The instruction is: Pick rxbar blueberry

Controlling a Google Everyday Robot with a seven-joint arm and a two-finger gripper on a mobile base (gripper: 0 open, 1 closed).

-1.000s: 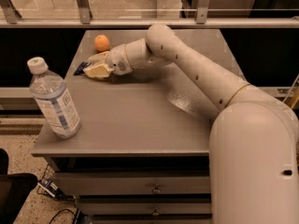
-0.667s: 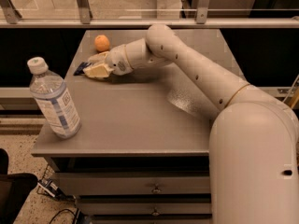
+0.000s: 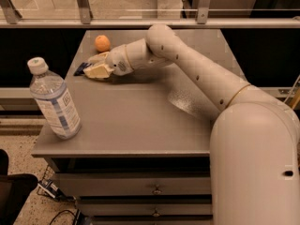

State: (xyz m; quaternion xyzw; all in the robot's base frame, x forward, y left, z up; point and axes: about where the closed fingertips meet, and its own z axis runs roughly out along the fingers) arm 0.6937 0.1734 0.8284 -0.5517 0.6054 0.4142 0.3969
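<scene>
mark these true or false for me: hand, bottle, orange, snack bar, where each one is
1. The hand is at the far left part of the table, right at the snack bar. True.
2. The water bottle lies on its side. False: it stands upright near the front left corner.
3. The orange sits behind the hand, nearer the far edge. True.
4. The snack bar touches the water bottle. False: it is well apart from the bottle, its dark blue end showing on the left of the hand.
5. The orange is the thing nearest the front edge. False: the bottle is.
</scene>
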